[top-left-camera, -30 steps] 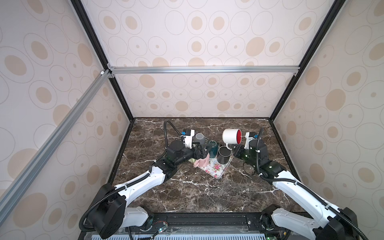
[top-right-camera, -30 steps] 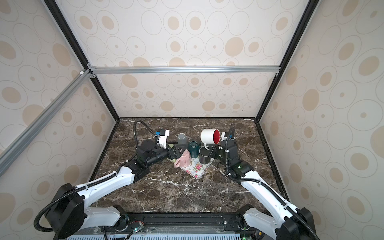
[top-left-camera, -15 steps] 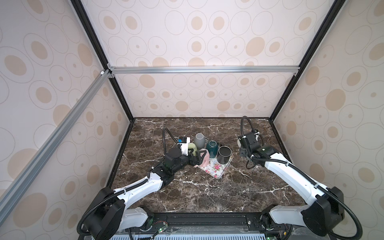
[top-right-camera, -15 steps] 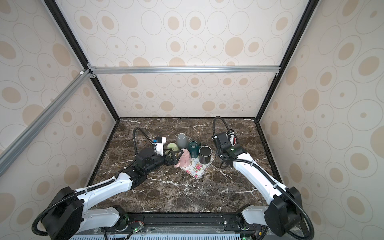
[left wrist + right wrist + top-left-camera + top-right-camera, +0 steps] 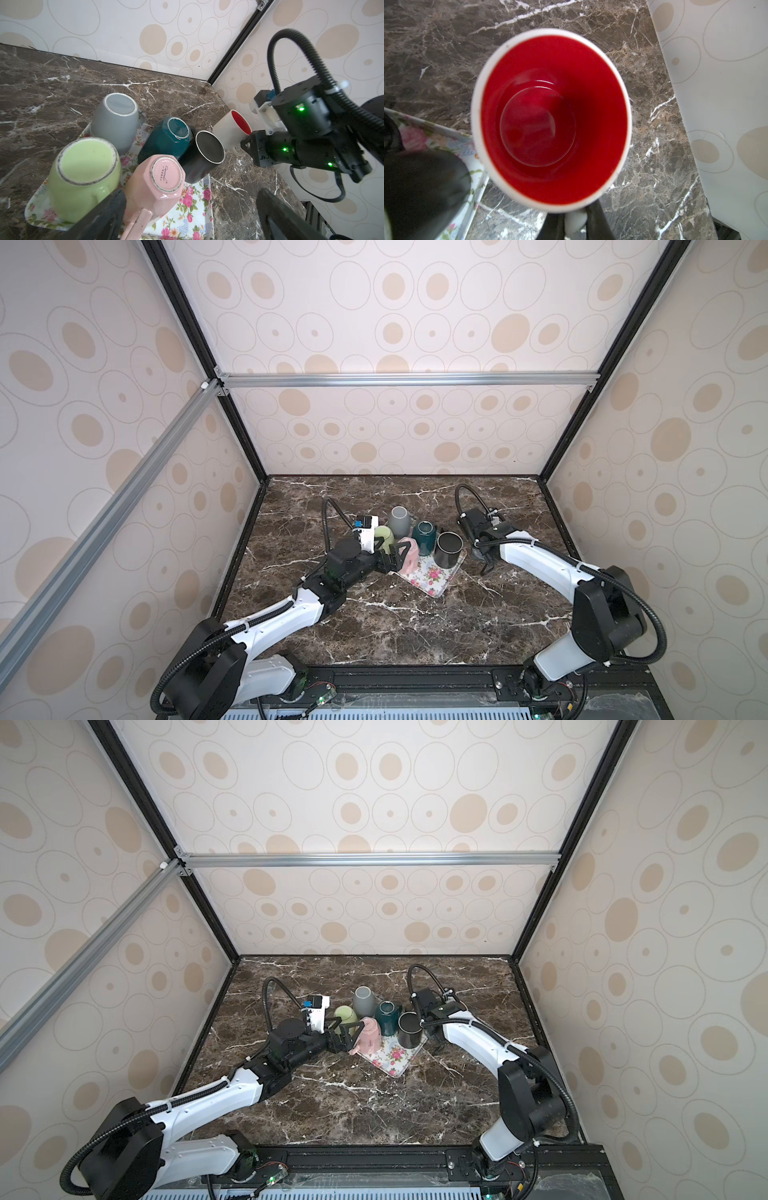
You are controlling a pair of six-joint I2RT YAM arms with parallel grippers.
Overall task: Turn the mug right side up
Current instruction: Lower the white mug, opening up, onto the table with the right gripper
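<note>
Now the right claw [image 5: 572, 225], clamped on the handle of the white mug [image 5: 232, 129] right of the tray [image 5: 199, 199], should lower it level onto the marble table [image 5: 374, 626], mouth up, clear of the black cup [image 5: 204, 154]. The left claw [image 5: 397, 558] gapes by the pink cup [image 5: 158, 187]; patterned walls [image 5: 415, 323] enclose everything.

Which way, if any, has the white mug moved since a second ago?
Yes. The white mug hung above the black mug in the top views; now it is lower, right of the tray, hidden there under the right arm.
</note>
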